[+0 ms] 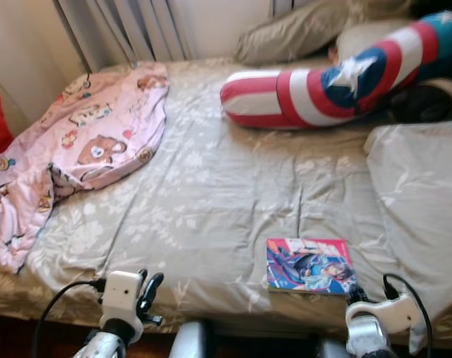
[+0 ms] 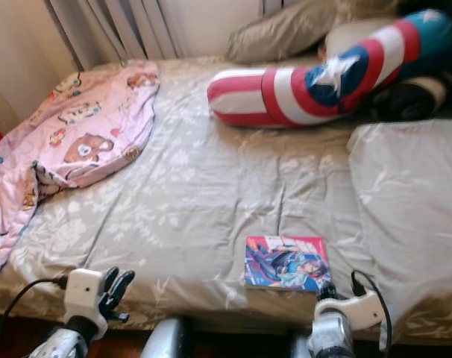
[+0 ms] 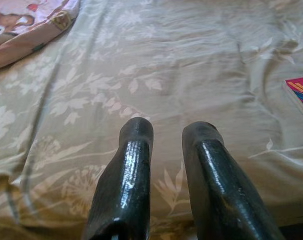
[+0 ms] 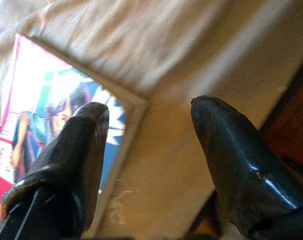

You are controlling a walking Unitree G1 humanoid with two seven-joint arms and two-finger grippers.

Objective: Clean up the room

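The right gripper (image 4: 151, 125) is nearest, low at the near edge of the bed (image 1: 211, 194), its two black fingers spread wide with nothing between them. One fingertip (image 4: 89, 120) hangs over the near corner of the comic book (image 1: 309, 265), the other over the sheet's edge just beside it — whether either touches cannot be told. The book lies flat, cover up, ahead and to the left of this gripper on the beige leaf-patterned sheet.

The left gripper (image 3: 169, 130) sits at the same near edge, well apart from the book, which shows off to its right side as a pink corner (image 3: 299, 92). Its fingers are parted by a narrow gap and hold nothing; bare sheet lies in front of them.

Farther ahead of the left gripper and to its left, a pink blanket (image 1: 84, 142) printed with cartoon bears is crumpled and spills over the side of the bed. Far beyond the right gripper, near the headboard end, a long red-white-and-blue star cushion (image 1: 338, 78) curves across the mattress, with a beige pillow (image 1: 300, 30) behind it. To the right of the right gripper, a folded beige cover (image 1: 420, 201) lies on the bed.
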